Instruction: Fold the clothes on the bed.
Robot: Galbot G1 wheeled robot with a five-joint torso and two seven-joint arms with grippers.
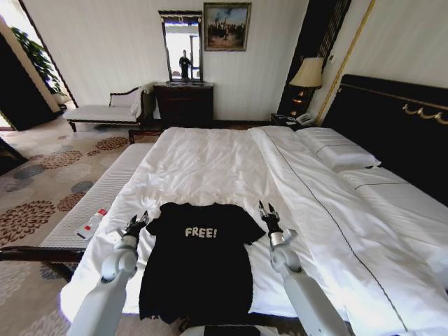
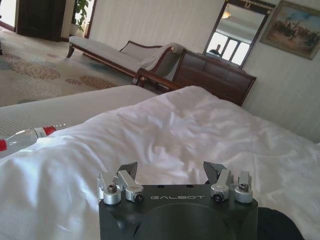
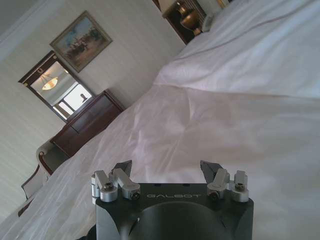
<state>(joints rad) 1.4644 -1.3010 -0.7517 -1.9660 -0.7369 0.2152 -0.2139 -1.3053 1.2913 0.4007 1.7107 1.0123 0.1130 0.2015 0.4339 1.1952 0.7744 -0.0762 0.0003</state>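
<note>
Left gripper (image 1: pixel 136 223), right gripper (image 1: pixel 265 211) agape, flanking T-shirt (image 1: pixel 199 266).

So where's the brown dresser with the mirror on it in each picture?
Head view: the dresser stands at the far wall, under the mirror.
Left wrist view: the dresser is beyond the white duvet, beside the chaise.
Right wrist view: the dresser is beyond the duvet, below the mirror.
Shared landmark: the framed painting hangs next to the mirror.
</note>
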